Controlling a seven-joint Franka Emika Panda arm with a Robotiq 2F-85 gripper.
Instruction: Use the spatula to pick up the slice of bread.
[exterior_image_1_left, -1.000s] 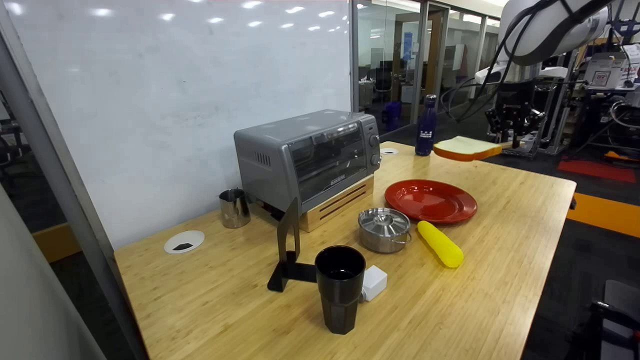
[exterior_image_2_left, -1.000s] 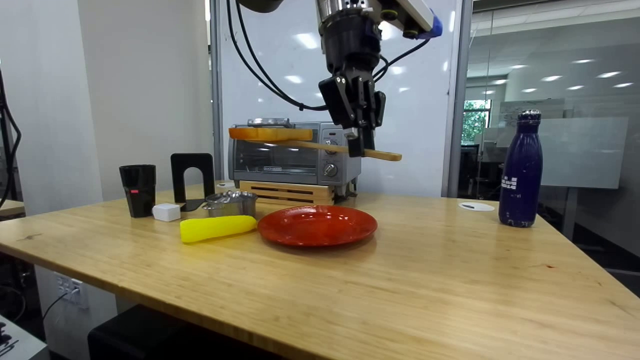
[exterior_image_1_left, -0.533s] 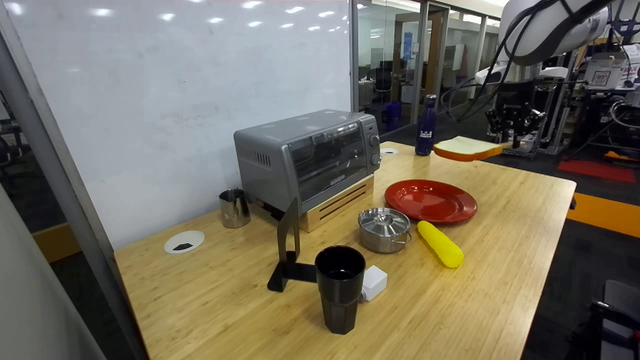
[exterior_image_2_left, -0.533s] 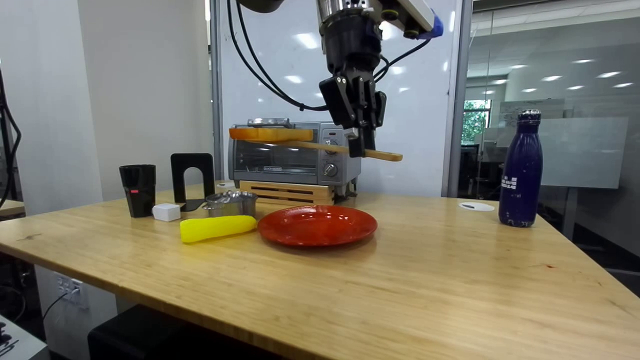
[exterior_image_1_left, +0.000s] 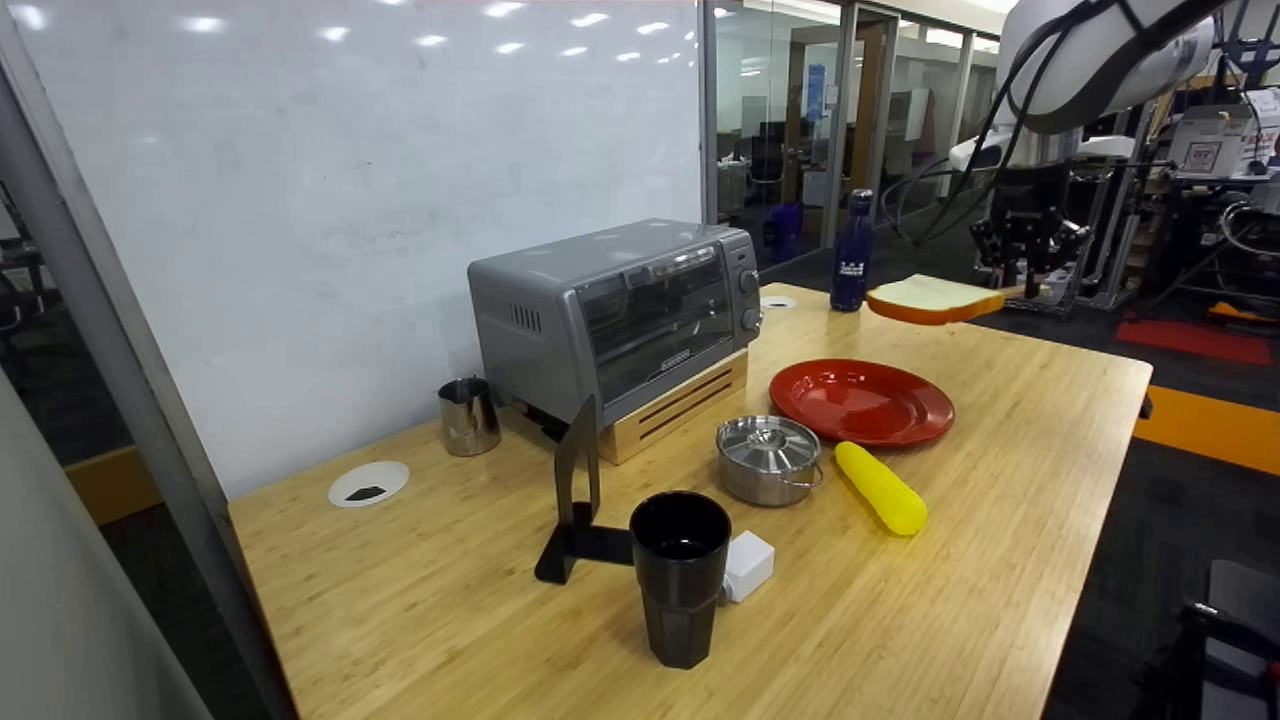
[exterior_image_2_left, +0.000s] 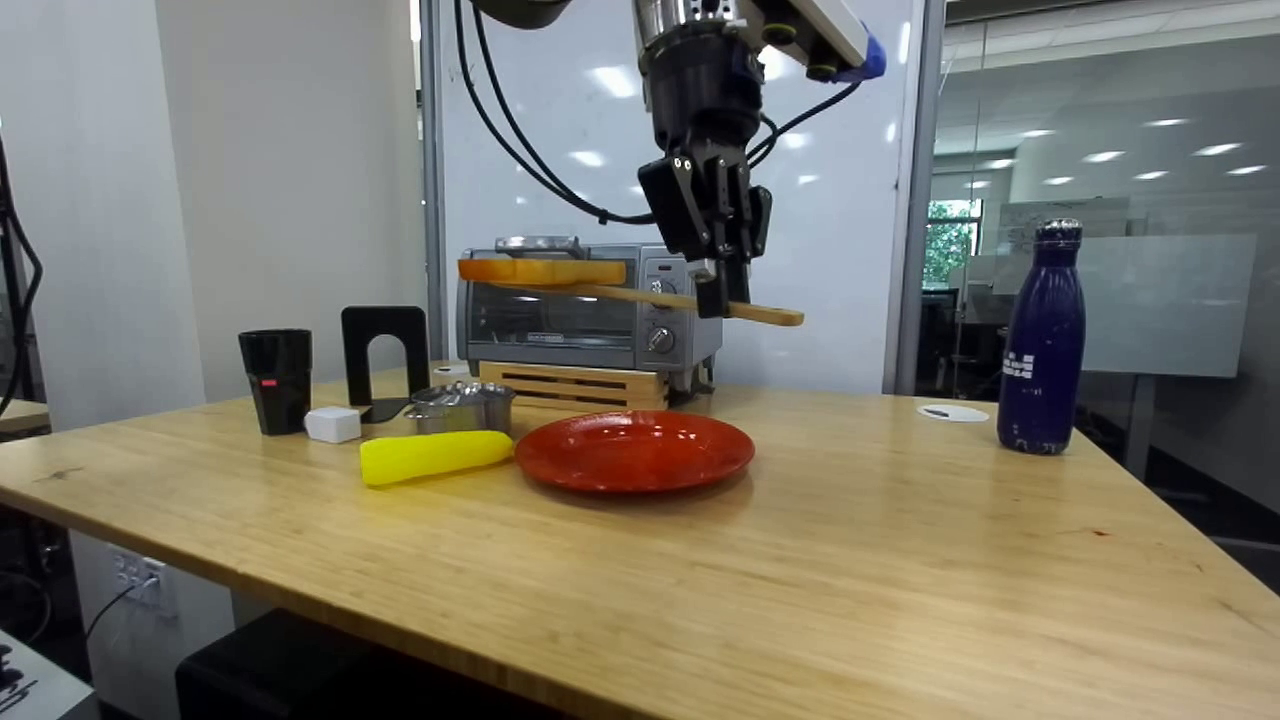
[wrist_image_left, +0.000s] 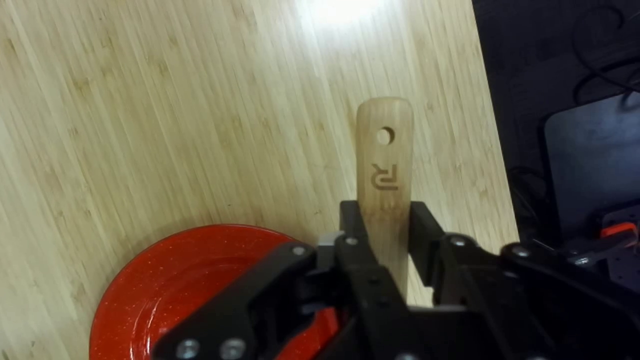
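My gripper (exterior_image_2_left: 722, 297) is shut on the spatula (exterior_image_2_left: 768, 314), holding it by the handle well above the table. The wrist view shows the wooden handle (wrist_image_left: 385, 155) between both fingers (wrist_image_left: 384, 210). The slice of bread (exterior_image_1_left: 930, 297), pale with an orange-brown crust, lies flat on the blade end in both exterior views (exterior_image_2_left: 540, 271). The blade itself is mostly hidden under the bread. The bread is out of the wrist view. The red plate (exterior_image_2_left: 635, 452) stands on the table, lower than the bread, and shows in part in the wrist view (wrist_image_left: 200, 260).
A toaster oven (exterior_image_1_left: 640, 310) stands on a wooden rack by the whiteboard. A lidded pot (exterior_image_1_left: 768, 462) and a yellow oblong object (exterior_image_1_left: 882, 490) are beside the plate. A black cup (exterior_image_1_left: 680, 580), a black stand (exterior_image_1_left: 575, 500) and a blue bottle (exterior_image_2_left: 1042, 340) also stand on the table.
The gripper, spatula and bread have sunk very slightly in the last half second. The bread stays on the spatula. Nothing on the table has moved.
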